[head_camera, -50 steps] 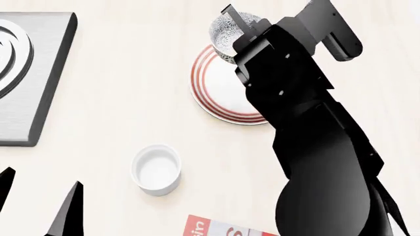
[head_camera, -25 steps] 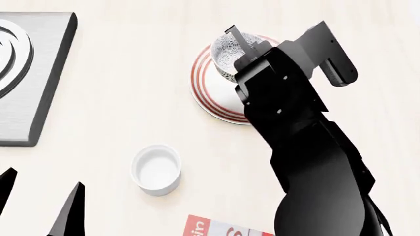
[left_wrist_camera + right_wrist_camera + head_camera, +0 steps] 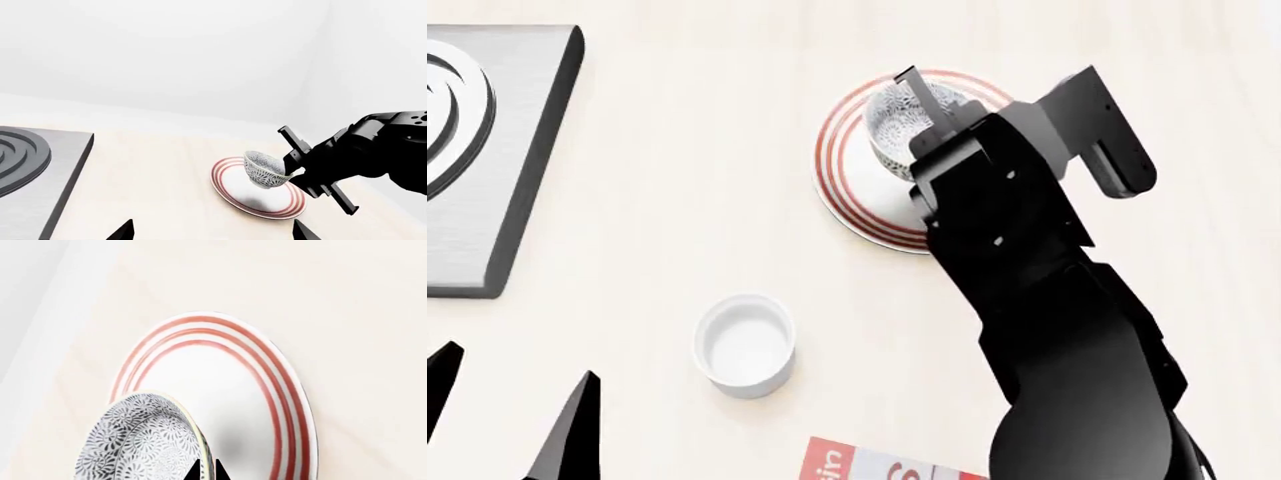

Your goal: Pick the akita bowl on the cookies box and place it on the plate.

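Placement under way: the right end effector point(image 3: 924, 95) is pinching the rim of the akita bowl point(image 3: 897, 118) and holding it tilted, apparently just clear of the plate point(image 3: 843, 190), though contact is hard to judge. The cookies box point(image 3: 854, 465) is peeking in at the table's point(image 3: 667, 200) near edge. The left end effector point(image 3: 507, 415) is idling with its fingers spread. Next move calls for levelling, lowering and releasing the bowl.

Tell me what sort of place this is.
Probably a simulated kitchen counter: a stove burner set in a pale wooden countertop, with tableware on it, a red-ringed plate and a white cup.
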`<state>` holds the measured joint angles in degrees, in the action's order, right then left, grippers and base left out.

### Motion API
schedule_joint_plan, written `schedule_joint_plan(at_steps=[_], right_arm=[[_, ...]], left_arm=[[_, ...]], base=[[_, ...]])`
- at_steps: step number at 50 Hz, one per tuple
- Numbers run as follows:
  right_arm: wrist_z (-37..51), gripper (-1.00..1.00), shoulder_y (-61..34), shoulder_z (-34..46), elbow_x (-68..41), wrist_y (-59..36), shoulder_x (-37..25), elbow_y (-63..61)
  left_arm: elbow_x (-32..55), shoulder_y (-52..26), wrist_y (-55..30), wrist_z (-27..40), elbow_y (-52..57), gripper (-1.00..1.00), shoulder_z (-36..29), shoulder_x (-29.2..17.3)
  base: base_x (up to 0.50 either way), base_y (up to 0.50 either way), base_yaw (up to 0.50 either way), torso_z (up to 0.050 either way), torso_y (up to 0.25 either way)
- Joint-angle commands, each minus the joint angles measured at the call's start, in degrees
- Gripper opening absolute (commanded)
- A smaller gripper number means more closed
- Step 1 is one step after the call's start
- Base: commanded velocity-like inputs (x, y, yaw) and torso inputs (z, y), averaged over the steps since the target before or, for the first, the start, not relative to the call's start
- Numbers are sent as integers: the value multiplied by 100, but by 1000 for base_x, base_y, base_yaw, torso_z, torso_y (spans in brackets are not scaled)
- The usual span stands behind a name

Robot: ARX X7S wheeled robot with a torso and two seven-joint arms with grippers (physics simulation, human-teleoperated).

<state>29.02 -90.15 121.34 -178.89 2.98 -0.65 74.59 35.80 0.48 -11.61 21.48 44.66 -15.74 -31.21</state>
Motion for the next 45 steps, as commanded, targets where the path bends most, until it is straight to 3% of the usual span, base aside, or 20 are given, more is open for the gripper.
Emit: schedule_joint_plan(at_steps=[1, 45], right_arm=[[-22, -100, 0, -56, 81, 23, -8, 40], [-389, -100, 74, 112, 96, 1, 8, 40]], left_arm=[[1, 9, 23, 4, -11, 100, -9, -11], [33, -27, 37, 39, -23, 100, -56, -61]], base=[[0, 0, 0, 0, 0], [0, 0, 0, 0, 0]])
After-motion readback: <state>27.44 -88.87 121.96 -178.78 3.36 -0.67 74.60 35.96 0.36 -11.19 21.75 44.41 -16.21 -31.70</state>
